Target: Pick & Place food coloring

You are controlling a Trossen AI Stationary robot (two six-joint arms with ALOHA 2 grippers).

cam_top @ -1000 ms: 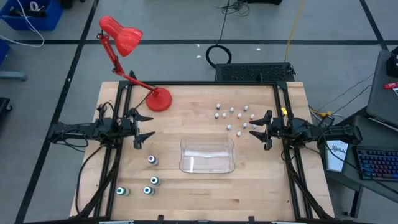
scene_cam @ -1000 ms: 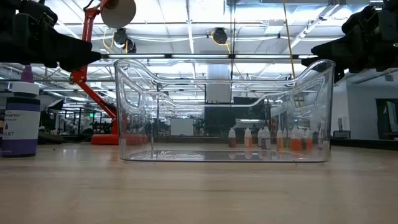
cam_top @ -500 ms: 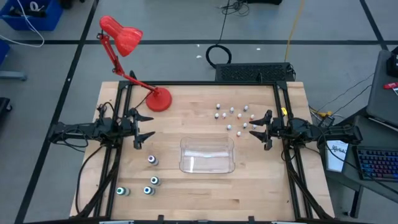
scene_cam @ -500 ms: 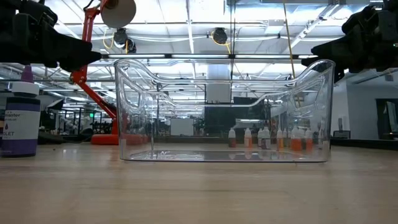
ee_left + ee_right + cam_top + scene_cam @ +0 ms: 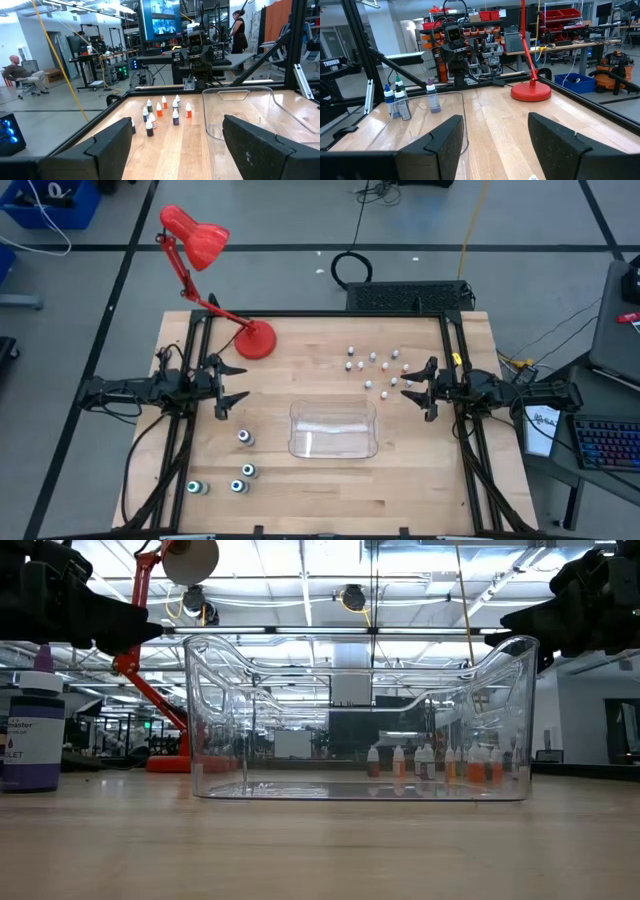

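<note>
Several tiny whitish food coloring bottles [image 5: 375,366] stand upright on the table's far right part; they also show in the left wrist view [image 5: 161,112]. Several larger bottles with teal tops [image 5: 238,470] stand near the front left, also in the right wrist view [image 5: 400,102]. A clear plastic tray [image 5: 333,429] stands at mid-table. My left gripper [image 5: 232,383] hovers open and empty at the left. My right gripper [image 5: 418,392] hovers open and empty at the right, just beside the tiny bottles.
A red desk lamp [image 5: 205,265] stands with its base [image 5: 256,340] on the table's far left part. Black frame rails [image 5: 320,313] run along the table's edges. People show in the room beyond the table in the left wrist view [image 5: 20,75].
</note>
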